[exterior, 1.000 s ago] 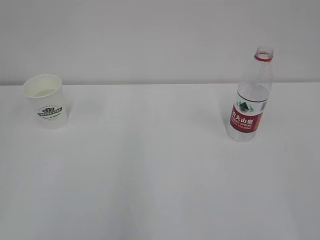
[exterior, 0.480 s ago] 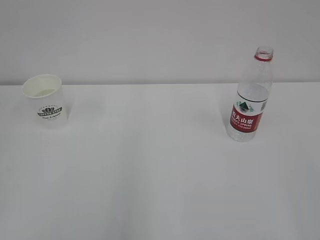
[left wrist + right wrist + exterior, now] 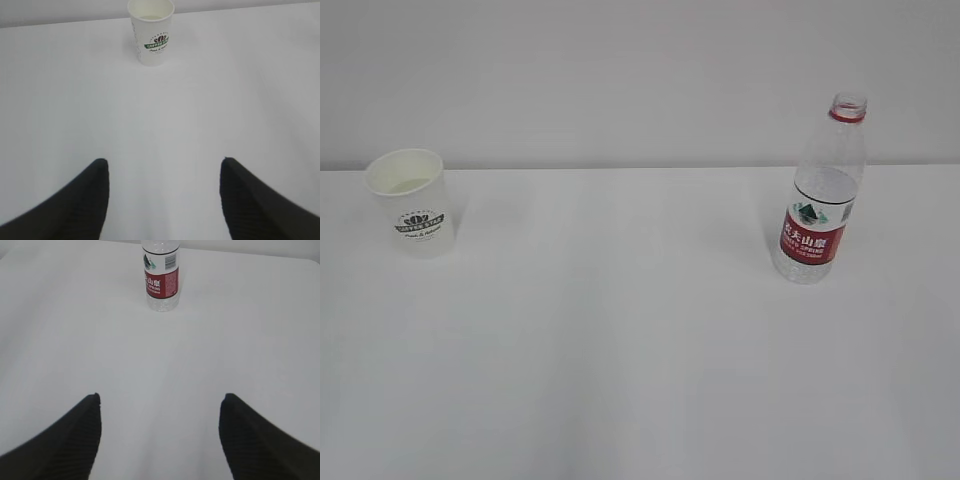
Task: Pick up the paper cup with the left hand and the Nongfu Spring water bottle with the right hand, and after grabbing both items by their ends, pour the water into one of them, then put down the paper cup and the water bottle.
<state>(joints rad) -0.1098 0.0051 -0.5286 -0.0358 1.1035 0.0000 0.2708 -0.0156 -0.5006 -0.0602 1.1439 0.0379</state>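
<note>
The white paper cup (image 3: 411, 203) with a dark green logo stands upright at the table's far left; it also shows at the top of the left wrist view as the cup (image 3: 151, 31). The uncapped Nongfu Spring water bottle (image 3: 822, 192) stands upright at the far right, red label facing the camera; the right wrist view shows its lower part (image 3: 161, 277). My left gripper (image 3: 164, 162) is open and empty, well short of the cup. My right gripper (image 3: 160, 397) is open and empty, well short of the bottle. Neither gripper appears in the exterior view.
The white table (image 3: 620, 330) stretches between cup and bottle, with a pale wall (image 3: 620, 70) behind its far edge. Nothing else stands on it in these views.
</note>
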